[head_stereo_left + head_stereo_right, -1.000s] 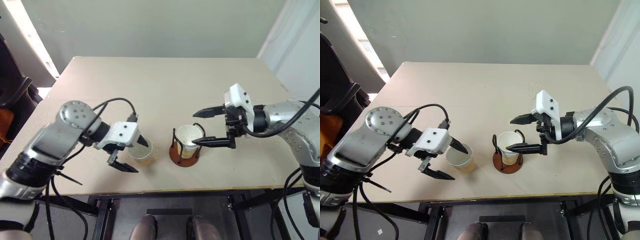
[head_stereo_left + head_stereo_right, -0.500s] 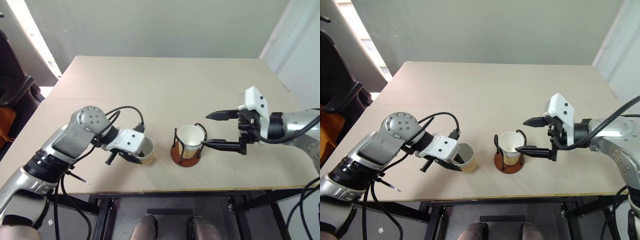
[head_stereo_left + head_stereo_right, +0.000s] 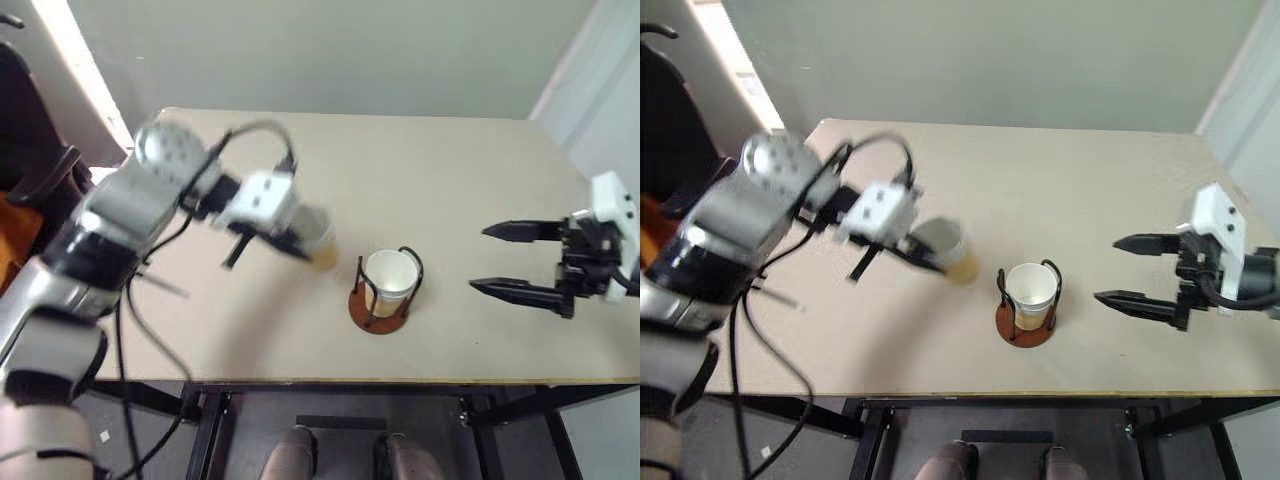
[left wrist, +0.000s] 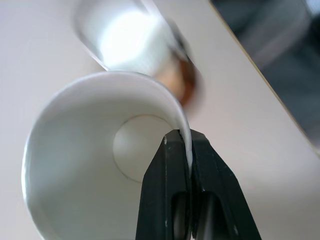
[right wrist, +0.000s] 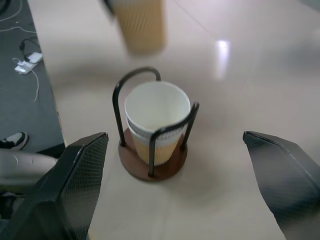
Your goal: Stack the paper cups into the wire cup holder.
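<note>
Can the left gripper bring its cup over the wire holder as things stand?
Probably yes: the left gripper pinches a paper cup beside the wire cup holder, and the open right gripper stands clear.

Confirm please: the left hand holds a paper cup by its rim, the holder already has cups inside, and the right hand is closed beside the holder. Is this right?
One detail is wrong: the right hand is open, its two fingers spread wide apart, as the left eye view shows. The left hand does pinch a paper cup by its rim, and the wire cup holder already has cups inside.
</note>
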